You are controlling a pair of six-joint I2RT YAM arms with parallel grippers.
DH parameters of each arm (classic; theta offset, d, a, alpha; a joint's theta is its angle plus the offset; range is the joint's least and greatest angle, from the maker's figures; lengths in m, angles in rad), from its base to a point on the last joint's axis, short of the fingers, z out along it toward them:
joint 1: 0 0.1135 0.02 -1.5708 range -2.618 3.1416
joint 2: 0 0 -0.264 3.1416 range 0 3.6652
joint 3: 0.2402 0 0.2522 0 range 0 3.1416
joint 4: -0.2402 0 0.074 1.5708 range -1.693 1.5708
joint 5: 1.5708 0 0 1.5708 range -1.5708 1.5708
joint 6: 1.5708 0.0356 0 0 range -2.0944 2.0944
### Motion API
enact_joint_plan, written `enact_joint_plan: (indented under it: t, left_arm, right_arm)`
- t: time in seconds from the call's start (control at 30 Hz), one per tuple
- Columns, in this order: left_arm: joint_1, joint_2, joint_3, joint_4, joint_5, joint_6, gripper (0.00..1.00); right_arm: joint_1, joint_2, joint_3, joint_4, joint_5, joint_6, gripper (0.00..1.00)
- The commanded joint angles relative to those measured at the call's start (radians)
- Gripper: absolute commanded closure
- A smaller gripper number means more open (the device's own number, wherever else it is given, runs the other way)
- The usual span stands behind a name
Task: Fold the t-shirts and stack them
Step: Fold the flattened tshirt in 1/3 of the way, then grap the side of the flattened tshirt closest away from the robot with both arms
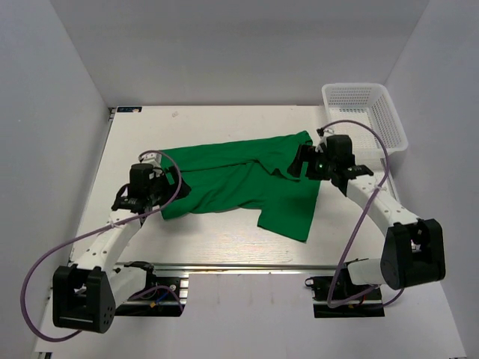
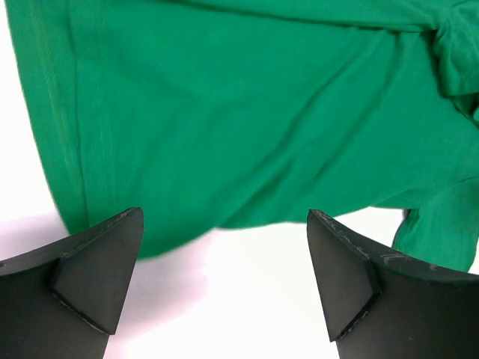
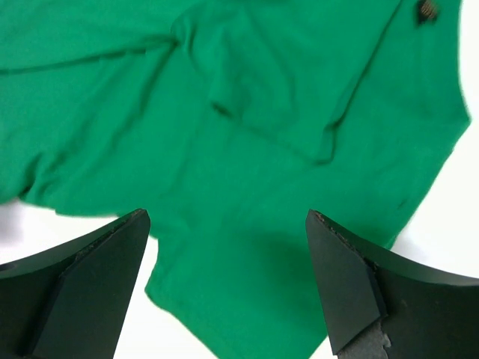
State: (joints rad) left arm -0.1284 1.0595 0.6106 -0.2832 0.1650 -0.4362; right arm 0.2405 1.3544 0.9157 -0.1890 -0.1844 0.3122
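A bright green t-shirt (image 1: 243, 183) lies crumpled and partly folded across the middle of the white table (image 1: 209, 239). My left gripper (image 1: 174, 179) is open and empty at the shirt's left edge; in the left wrist view the green cloth (image 2: 247, 120) lies just beyond my fingertips (image 2: 108, 262). My right gripper (image 1: 298, 161) is open and empty above the shirt's right part; the right wrist view shows cloth (image 3: 254, 187) under and between my fingers (image 3: 344, 284), with a dark neck label (image 3: 426, 10) at the top right.
A white plastic mesh basket (image 1: 364, 114) stands at the table's back right corner, just behind the right arm. Grey walls close in the table on the left, back and right.
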Motion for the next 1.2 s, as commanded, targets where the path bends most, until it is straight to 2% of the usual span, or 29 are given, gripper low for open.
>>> enact_joint_plan:
  t: [0.0,0.2,0.4,0.63,0.67,0.73,0.77,0.83,0.87,0.9,1.03,1.17]
  left_arm:
    - [-0.007,-0.090,-0.023,-0.109,-0.034,-0.048,0.00]
    - [-0.007,-0.196,-0.091,-0.223,-0.094,-0.118,0.00]
    - [-0.007,-0.165,-0.147,-0.226,-0.102,-0.162,0.00]
    - [-0.007,-0.127,-0.160,-0.191,-0.268,-0.202,0.10]
    - [-0.007,-0.127,-0.179,-0.136,-0.268,-0.202,0.17]
    - [0.016,-0.127,-0.213,-0.081,-0.268,-0.202,0.21]
    - [0.016,-0.127,-0.222,-0.038,-0.277,-0.202,0.26]
    - [0.016,-0.098,-0.222,-0.028,-0.308,-0.190,0.29]
    - [0.016,-0.083,-0.222,-0.013,-0.308,-0.190,0.35]
    - [0.016,-0.049,-0.212,-0.002,-0.308,-0.179,0.35]
    - [0.016,0.031,-0.212,0.024,-0.305,-0.168,0.47]
    - [0.016,0.053,-0.201,0.052,-0.280,-0.168,0.75]
  right_arm:
    - [0.003,-0.063,-0.053,0.086,-0.070,0.039,0.10]
    - [0.002,-0.170,-0.159,-0.027,-0.058,0.056,0.10]
    - [0.000,-0.271,-0.219,-0.128,0.026,0.041,0.10]
    - [0.000,-0.325,-0.281,-0.187,-0.012,0.053,0.10]
    - [0.003,-0.325,-0.287,-0.188,-0.015,0.054,0.10]
    - [0.000,-0.313,-0.301,-0.214,0.002,0.051,0.10]
    - [0.003,-0.311,-0.302,-0.224,0.002,0.051,0.10]
    - [0.002,-0.313,-0.313,-0.242,-0.015,0.057,0.10]
    - [0.006,-0.316,-0.316,-0.242,-0.016,0.062,0.10]
    - [0.003,-0.322,-0.331,-0.245,-0.023,0.065,0.10]
    - [0.013,-0.353,-0.362,-0.259,-0.030,0.097,0.10]
    - [0.028,-0.357,-0.412,-0.253,-0.067,0.131,0.10]
